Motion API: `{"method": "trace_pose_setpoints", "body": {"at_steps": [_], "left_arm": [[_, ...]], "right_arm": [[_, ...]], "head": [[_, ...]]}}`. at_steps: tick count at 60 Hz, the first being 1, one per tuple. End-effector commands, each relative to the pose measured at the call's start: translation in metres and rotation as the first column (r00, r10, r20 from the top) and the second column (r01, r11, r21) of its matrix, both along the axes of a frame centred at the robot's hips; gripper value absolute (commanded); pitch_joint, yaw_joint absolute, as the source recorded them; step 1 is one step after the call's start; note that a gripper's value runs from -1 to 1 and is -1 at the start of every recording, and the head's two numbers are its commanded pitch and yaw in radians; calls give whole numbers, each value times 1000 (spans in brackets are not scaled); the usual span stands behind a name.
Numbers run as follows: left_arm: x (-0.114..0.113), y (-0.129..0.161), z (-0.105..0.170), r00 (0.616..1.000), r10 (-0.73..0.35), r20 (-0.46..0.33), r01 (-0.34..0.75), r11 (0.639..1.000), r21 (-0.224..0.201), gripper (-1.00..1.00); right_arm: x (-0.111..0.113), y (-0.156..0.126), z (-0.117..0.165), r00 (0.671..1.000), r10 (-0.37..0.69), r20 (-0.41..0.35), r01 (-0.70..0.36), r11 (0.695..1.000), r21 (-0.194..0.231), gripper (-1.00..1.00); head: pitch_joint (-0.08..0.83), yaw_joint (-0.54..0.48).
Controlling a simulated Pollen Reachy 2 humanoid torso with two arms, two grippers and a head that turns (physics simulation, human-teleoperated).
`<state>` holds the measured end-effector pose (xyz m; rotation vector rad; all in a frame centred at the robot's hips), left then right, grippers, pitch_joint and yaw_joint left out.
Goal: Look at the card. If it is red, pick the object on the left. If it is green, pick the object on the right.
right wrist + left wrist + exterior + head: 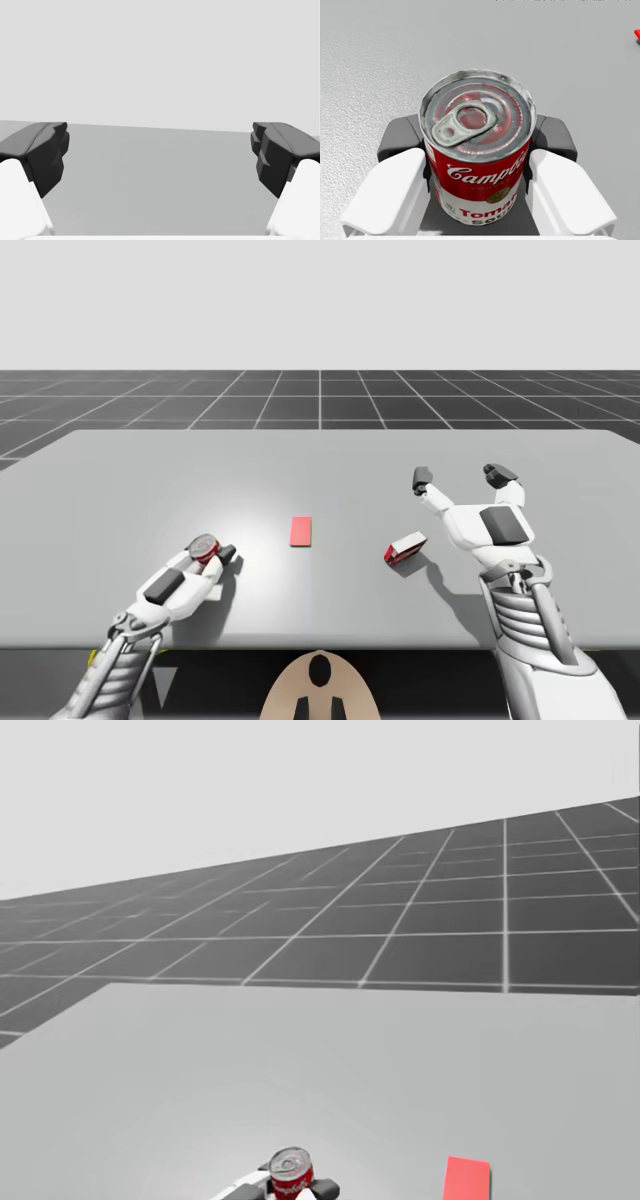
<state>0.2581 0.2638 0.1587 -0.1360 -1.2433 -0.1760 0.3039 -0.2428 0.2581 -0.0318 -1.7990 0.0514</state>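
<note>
Since the card (301, 531) is red, the can (206, 546) on the left is the one to be taken; it should be raised straight up and slowly, so that it is not tilted. The can is held upright in the left gripper (477, 140), pinched from both sides, well left of the card.

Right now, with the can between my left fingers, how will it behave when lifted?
The red and white can looks rigid, so it probably won't crush. Its smooth round wall might twist between the pads. Laid sideways, it would likely roll.
</note>
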Motion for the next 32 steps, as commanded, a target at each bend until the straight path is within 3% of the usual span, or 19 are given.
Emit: {"method": "trace_pose_setpoints", "body": {"at_steps": [1,22,30,32], "left_arm": [[4,-2,37,996,-22,89,19,999,28,1000],[20,7,139,952,-15,306,-24,992,124,1000],[23,9,178,921,-21,389,-45,987,157,993],[23,9,189,911,-24,411,-48,985,165,983]], "right_arm": [[0,0,0,1000,1,-3,-1,1000,0,-1000],[1,1,-3,1000,5,-6,-5,1000,-8,-1000],[1,0,-2,1000,15,-11,-15,999,28,-1000],[0,0,-3,998,30,-60,-28,999,42,-1000]], "head": [[229,382],[185,382],[177,379],[176,380]]}}
